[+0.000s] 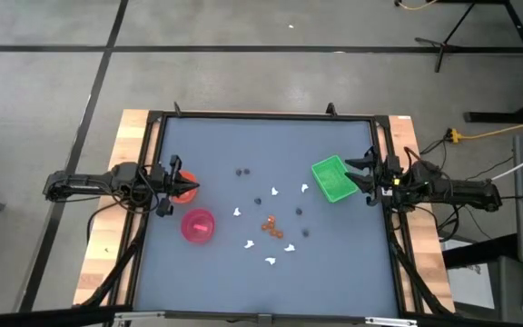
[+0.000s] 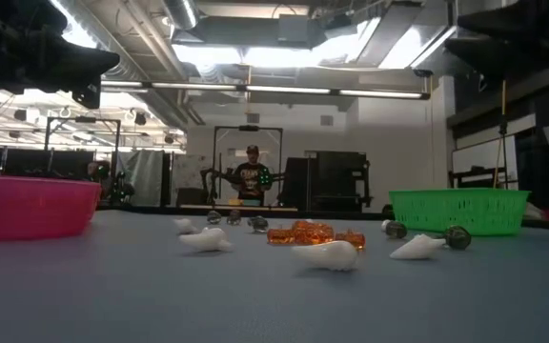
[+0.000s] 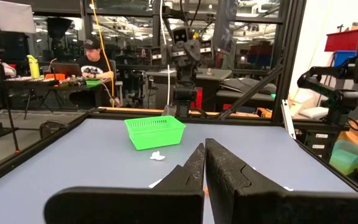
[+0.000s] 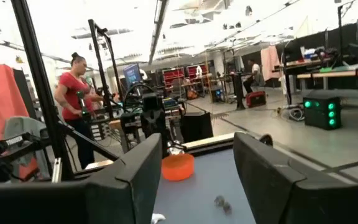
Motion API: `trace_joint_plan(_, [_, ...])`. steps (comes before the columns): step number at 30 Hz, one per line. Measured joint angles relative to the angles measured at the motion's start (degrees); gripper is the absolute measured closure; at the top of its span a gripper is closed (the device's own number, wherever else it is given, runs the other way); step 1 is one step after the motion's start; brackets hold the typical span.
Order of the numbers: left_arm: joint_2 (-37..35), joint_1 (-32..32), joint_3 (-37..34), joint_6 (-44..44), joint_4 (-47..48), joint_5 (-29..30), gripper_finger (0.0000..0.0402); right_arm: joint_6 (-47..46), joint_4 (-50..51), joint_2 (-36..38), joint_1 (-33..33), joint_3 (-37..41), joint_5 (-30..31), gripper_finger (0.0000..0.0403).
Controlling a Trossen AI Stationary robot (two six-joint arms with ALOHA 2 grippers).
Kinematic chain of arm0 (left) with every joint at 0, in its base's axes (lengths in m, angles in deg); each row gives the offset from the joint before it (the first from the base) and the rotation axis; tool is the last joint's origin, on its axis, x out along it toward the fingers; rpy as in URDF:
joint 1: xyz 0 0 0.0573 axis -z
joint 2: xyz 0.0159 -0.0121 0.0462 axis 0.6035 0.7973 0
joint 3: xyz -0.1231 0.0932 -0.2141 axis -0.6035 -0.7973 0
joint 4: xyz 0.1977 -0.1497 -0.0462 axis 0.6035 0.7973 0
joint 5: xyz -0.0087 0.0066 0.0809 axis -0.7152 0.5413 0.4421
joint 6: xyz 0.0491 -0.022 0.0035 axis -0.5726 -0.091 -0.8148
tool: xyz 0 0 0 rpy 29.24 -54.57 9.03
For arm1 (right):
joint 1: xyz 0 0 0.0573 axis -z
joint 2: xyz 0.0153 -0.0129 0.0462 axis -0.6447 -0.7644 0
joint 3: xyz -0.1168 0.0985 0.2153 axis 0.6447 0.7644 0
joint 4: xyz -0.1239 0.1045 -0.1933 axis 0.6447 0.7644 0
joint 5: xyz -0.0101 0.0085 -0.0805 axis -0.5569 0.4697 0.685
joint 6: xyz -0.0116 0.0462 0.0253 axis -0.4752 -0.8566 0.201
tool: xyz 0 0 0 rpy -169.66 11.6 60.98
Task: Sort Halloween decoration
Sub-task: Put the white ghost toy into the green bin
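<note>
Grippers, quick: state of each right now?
Left gripper: jaws shut, holding nothing, at the table's left edge by the orange bowl.
Right gripper: jaws open, empty, beside the green tray.

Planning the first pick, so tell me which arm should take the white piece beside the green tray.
Right, probably. The right gripper waits open at the table's right edge, next to the green tray, and the white piece lies just beyond it. The left gripper, shut, sits over the orange bowl across the table.
</note>
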Motion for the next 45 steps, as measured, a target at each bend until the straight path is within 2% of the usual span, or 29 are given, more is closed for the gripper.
trace_joint_plan(7, [0.00, 0.02, 0.00, 0.00, 0.01, 0.01, 0.0401, 3.33, 3.07, -13.75, 0.00, -8.19, -0.44, 0.0203])
trace_joint_plan(18, [0.00, 0.02, 0.00, 0.00, 0.02, 0.01, 0.0401, 12.84, 25.34, -38.93, 0.00, -28.66, 0.07, 0.0203])
trace_joint_plan(27, [0.02, 0.00, 0.00, 0.00, 0.00, 0.00, 0.0401, 19.50, 37.48, -56.07, 0.00, -41.57, 0.12, 0.0204])
trace_joint_plan(37, [0.00, 0.00, 0.00, 0.00, 0.00, 0.01, 0.0401, 24.92, 41.81, -68.39, 0.10, -46.28, 0.14, 0.0204])
trace_joint_plan(45, [0.02, 0.02, 0.00, 0.00, 0.02, 0.00, 0.0401, 26.70, 43.72, -75.37, 4.53, -46.28, -0.06, 0.0204])
